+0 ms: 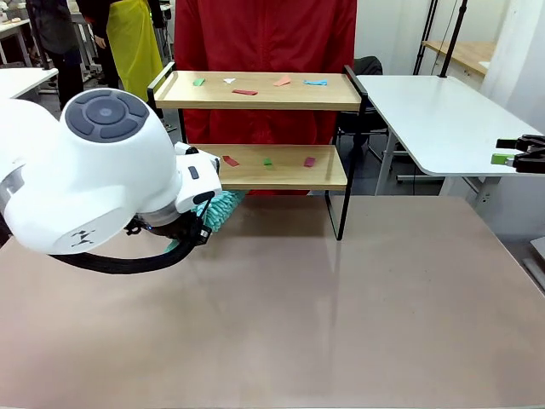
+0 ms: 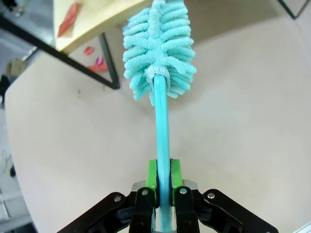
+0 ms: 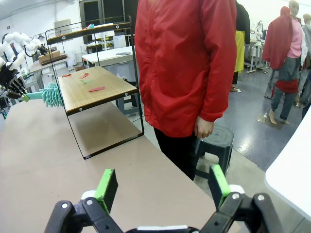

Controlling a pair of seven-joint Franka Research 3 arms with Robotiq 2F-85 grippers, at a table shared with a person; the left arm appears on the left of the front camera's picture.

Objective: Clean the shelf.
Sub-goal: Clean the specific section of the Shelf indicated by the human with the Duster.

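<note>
The shelf [image 1: 255, 100] stands at the table's far side, with small coloured paper scraps [image 1: 244, 92] on its top board and more scraps [image 1: 267, 162] on the lower board [image 1: 289, 175]. My left gripper [image 2: 164, 180] is shut on the handle of a teal fluffy duster [image 2: 159, 48]. The duster head [image 1: 223, 210] hangs just in front of the left part of the lower board's near edge, above the table. My right gripper [image 3: 163, 187] is open and empty, far right [image 1: 504, 151], off the table's edge. From it the shelf [image 3: 92, 90] is seen end-on.
A person in a red jacket [image 1: 264, 34] stands right behind the shelf. A white side table [image 1: 443, 119] is at the back right. The beige tabletop [image 1: 324, 298] spreads in front of the shelf. A dark stool [image 3: 216, 141] stands by the person.
</note>
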